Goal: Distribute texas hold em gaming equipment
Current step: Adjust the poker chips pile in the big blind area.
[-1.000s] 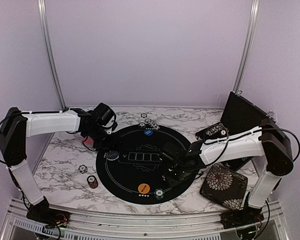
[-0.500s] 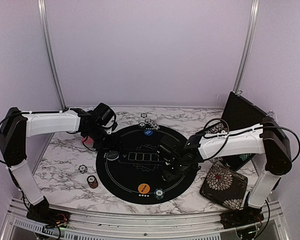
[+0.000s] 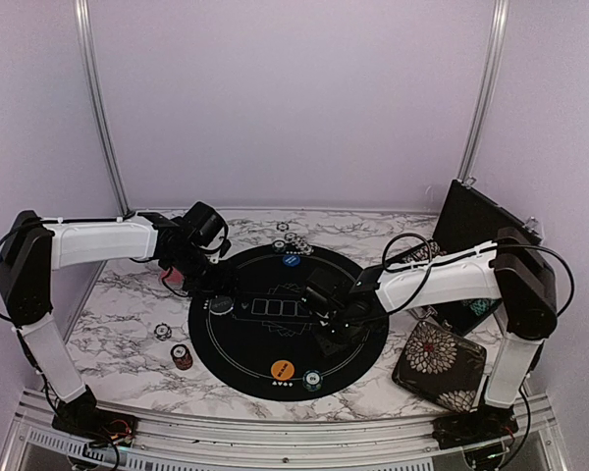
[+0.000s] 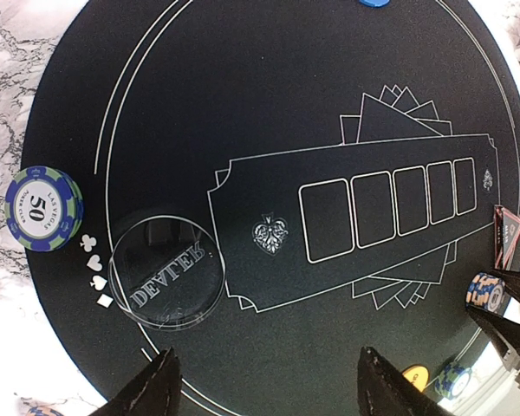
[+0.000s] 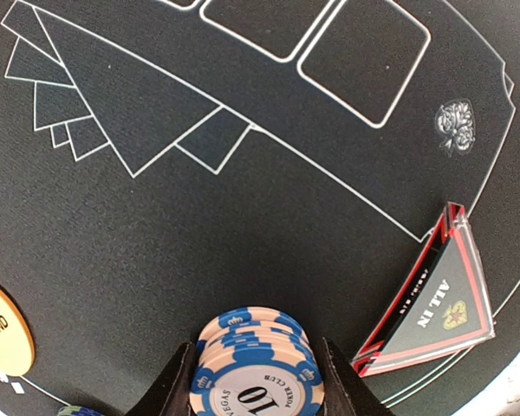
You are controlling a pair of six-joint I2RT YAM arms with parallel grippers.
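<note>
My right gripper (image 5: 260,386) is shut on a small stack of blue-and-cream poker chips (image 5: 258,360) marked 10, low over the round black mat (image 3: 243,345). Just right of it lies the red-edged black ALL IN triangle (image 5: 440,305). In the top view the right gripper (image 3: 332,332) is right of the mat's centre. The left gripper (image 4: 264,386) hangs open and empty over the mat's left side, near the clear DEALER disc (image 4: 166,270) and a blue-green 50 chip (image 4: 43,208). An orange disc (image 3: 283,370) and a blue disc (image 3: 292,261) lie on the mat's rim.
More chip stacks sit on the marble at left (image 3: 182,356) (image 3: 163,332) and behind the mat (image 3: 293,239). A floral pouch (image 3: 439,363) lies at the front right. A black case (image 3: 481,235) stands open at the back right.
The right arm has carried the chip stack leftward, toward the mat's centre. The left arm has stayed still.
</note>
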